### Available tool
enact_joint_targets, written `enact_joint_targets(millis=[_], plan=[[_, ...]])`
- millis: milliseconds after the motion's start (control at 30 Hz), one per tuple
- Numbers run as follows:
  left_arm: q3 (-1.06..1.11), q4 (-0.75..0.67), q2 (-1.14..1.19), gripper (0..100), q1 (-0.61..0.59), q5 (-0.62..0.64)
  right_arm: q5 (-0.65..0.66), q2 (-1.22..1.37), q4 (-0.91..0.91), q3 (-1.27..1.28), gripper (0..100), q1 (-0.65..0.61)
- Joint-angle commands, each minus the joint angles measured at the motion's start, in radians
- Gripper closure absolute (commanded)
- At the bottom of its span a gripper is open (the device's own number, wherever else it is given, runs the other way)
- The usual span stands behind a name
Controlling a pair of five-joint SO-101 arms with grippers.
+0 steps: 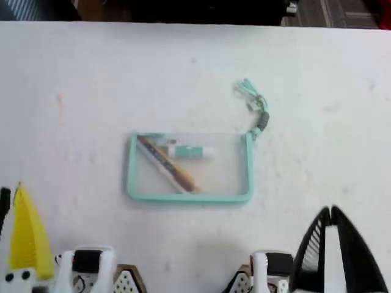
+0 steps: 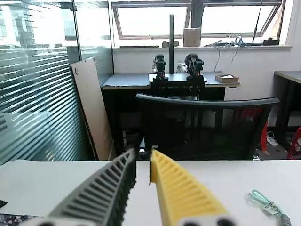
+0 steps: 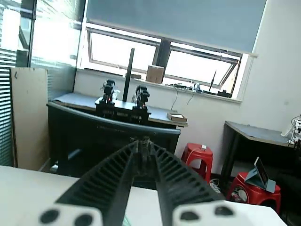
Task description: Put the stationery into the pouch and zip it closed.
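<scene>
Clear pouch [image 1: 189, 198] with mint trim lies flat at centre of the white table [image 1: 73, 91], long side across the frame. Stationery is inside it: a brown pencil-like stick [image 1: 177, 174] slants from upper left to lower middle; a white-and-green tube [image 1: 194, 151] lies along the top edge; both appear fully within the trim. Zip pull cord [image 1: 256, 107] trails from the pouch's upper right corner toward the upper right of frame; its mint tassel also sits at lower right of the left wrist view [image 2: 265, 203].

Left gripper [image 1: 12, 190], yellow and dark fingers, is at lower left of the high view, well apart from the pouch; in its own wrist view [image 2: 143, 157] the tips stand slightly apart with nothing between them. Right gripper [image 1: 330, 210], black, is at lower right, likewise well apart; its tips are pressed together and empty in its wrist view [image 3: 143, 141].

Judgement: loading looks done; the slider seems to sit at the right corner, but I cannot tell whether the teeth along the top edge are fully joined. If the zip needs finishing: one arm pins the pouch flat at the end the pull starts from; the other takes the cord close to the slider, not by the tassel; draw low and level along the top edge. An upward tug would likely lift the light pouch and shift the contents; the tube close under the zip could foul the teeth.
</scene>
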Motion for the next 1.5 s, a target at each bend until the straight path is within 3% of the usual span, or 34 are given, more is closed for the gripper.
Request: enact_joint_targets(millis=[0, 200, 333, 433, 667, 767, 900, 1067, 1167, 1267, 1467], plan=[[0.186, -0.087, -0.193, 91, -0.004, -0.026, -0.020, -0.070, 0.013, 0.006, 98.1, 0.010], [0.436, -0.140, -0.435, 91, -0.004, -0.087, -0.018, -0.160, 0.038, 0.121, 98.1, -0.018], [0.568, -0.137, -0.549, 91, -0.001, -0.086, -0.011, -0.151, 0.033, 0.281, 98.1, -0.199], [0.611, -0.130, -0.556, 91, 0.001, -0.086, -0.011, -0.163, 0.004, 0.381, 98.1, -0.266], [0.621, -0.126, -0.555, 92, -0.005, -0.091, -0.011, -0.165, -0.008, 0.381, 98.1, -0.263], [0.664, -0.149, -0.555, 91, -0.005, -0.091, -0.020, -0.166, 0.016, 0.330, 98.1, -0.194], [0.832, -0.235, -0.555, 91, 0.002, -0.141, -0.021, -0.166, 0.044, 0.288, 98.1, -0.076], [1.122, -0.367, -0.555, 92, 0.002, -0.259, -0.012, -0.165, 0.004, 0.387, 98.1, -0.070], [1.286, -0.442, -0.555, 92, 0.001, -0.249, -0.011, -0.165, -0.074, 0.486, 98.1, -0.070], [1.404, -0.503, -0.555, 99, 0.002, -0.216, -0.011, -0.165, -0.151, 0.582, 98.1, -0.068], [1.554, -0.580, -0.555, 98, 0.002, -0.144, -0.011, -0.165, -0.243, 0.735, 98.1, -0.062]])
